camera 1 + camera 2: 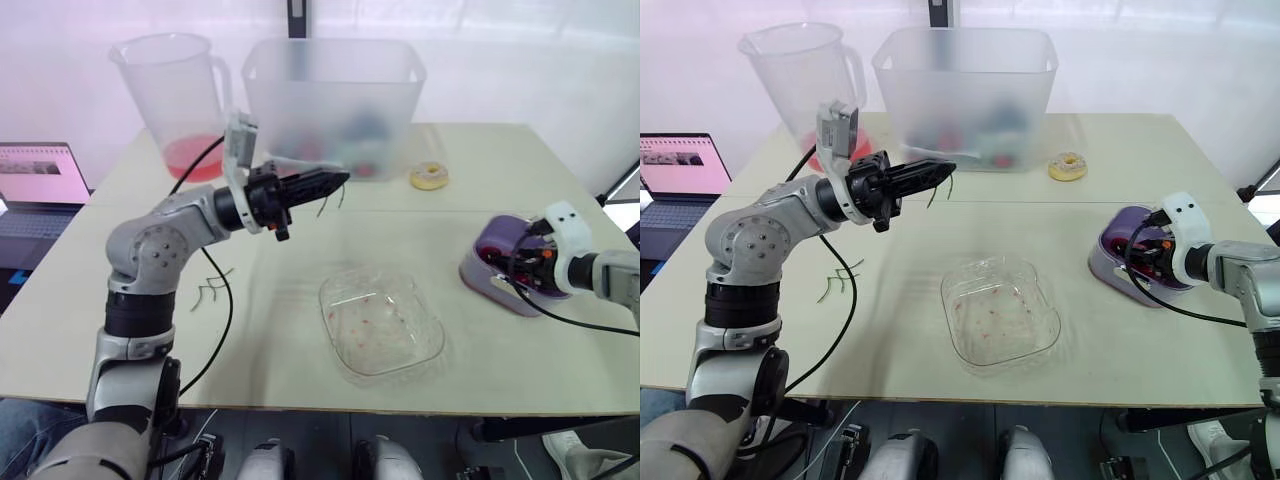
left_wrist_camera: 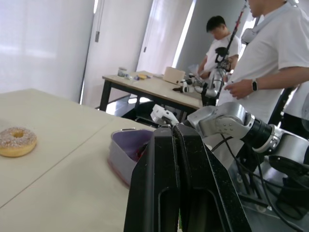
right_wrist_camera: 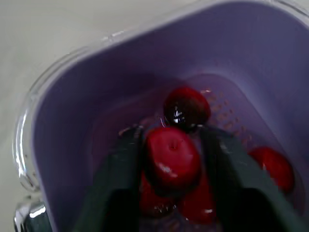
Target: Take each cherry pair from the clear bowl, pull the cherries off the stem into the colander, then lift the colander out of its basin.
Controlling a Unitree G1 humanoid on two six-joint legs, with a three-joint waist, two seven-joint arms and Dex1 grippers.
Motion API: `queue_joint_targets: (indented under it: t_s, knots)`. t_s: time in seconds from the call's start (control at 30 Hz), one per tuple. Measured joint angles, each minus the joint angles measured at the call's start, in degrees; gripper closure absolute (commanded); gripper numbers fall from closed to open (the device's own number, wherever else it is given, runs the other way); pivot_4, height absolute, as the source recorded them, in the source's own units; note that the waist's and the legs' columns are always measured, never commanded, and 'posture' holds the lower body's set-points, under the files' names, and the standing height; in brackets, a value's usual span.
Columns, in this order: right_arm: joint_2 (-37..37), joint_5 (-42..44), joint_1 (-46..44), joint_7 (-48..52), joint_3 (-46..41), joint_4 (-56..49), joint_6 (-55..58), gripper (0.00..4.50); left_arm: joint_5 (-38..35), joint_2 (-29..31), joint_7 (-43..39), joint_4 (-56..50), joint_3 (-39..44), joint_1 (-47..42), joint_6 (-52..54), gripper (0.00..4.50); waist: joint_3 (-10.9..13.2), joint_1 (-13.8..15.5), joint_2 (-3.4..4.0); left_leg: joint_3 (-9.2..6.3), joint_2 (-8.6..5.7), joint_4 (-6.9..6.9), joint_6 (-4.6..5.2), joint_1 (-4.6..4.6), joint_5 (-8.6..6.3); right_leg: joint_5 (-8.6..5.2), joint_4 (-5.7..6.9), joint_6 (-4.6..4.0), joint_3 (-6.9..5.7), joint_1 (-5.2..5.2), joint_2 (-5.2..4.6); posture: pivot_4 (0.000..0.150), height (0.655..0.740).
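Observation:
The clear bowl (image 1: 380, 325) sits at the table's front middle, holding only red smears. My left gripper (image 1: 335, 182) hangs above the table behind the bowl, shut on a thin green stem (image 1: 327, 203) that dangles from its fingertips. At the right, the purple colander (image 1: 500, 250) rests in its clear basin (image 3: 29, 145). My right gripper (image 3: 171, 159) reaches down into the colander, its fingers (image 3: 123, 159) opening on either side of a red cherry (image 3: 171, 152). Several more cherries (image 3: 186, 106) lie on the colander's floor. Bare stems (image 1: 210, 290) lie on the table at the left.
A translucent pitcher (image 1: 170, 95) with red liquid and a large frosted bin (image 1: 335, 100) stand along the back. A sprinkled donut (image 1: 430, 177) lies right of the bin. A laptop (image 1: 35, 190) sits off the table's left edge. People (image 2: 270, 63) stand beyond the right side.

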Motion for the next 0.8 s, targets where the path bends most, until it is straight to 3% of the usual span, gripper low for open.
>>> queue_joint_targets:
  t_s: [0.07,0.27,0.4,0.53,0.67,0.8]
  knots:
    - [0.15,0.04,0.0,0.63,-1.35,-0.11,-0.02,0.03,-0.01,0.12,0.26,-0.03,0.0,0.09,0.03,4.5,0.0,-0.03,0.0,0.01,0.01,-0.01,-0.01,0.01,0.0,0.0,0.01,0.0,0.0,0.0,0.01,0.15,0.6886]
    - [-1.11,3.62,-0.75,5.42,-7.68,-3.54,0.23,0.03,-0.05,1.4,0.37,-0.04,0.07,1.01,0.27,4.5,0.01,0.03,0.02,0.01,0.01,-0.01,-0.01,0.01,0.0,0.0,0.0,0.0,0.0,0.0,0.01,0.15,0.6886]
    - [-2.27,7.75,-5.41,11.01,-11.96,-11.69,-3.71,0.03,0.01,3.74,0.85,-0.03,0.12,1.86,1.85,4.5,0.01,-0.1,0.02,-0.02,0.04,-0.02,-0.01,0.03,0.0,0.0,0.0,0.0,0.0,0.0,0.04,0.15,0.6886]
    - [-0.09,18.44,-12.35,14.82,-11.75,-20.28,2.42,0.03,0.09,7.97,1.23,-1.44,-0.01,4.32,4.8,4.5,0.01,-0.19,0.01,-0.07,0.13,-0.06,-0.02,0.04,0.01,0.0,-0.02,0.0,0.0,0.0,0.05,0.15,0.6886]
    - [1.64,28.53,-13.3,18.98,-8.52,-29.07,8.12,0.03,-0.12,10.79,4.65,-2.19,3.16,9.66,7.15,4.5,0.01,0.05,0.0,-0.12,0.09,-0.04,-0.02,0.01,0.0,0.0,-0.03,0.0,-0.01,0.01,-0.01,0.15,0.6886]
    - [4.22,33.38,-13.65,19.61,-6.09,-32.39,10.34,0.03,-0.29,13.99,7.47,-3.17,8.47,16.39,8.52,4.5,0.01,0.01,-0.01,-0.13,0.05,0.02,-0.01,-0.02,0.0,0.0,-0.02,0.0,-0.01,0.01,-0.05,0.15,0.6886]
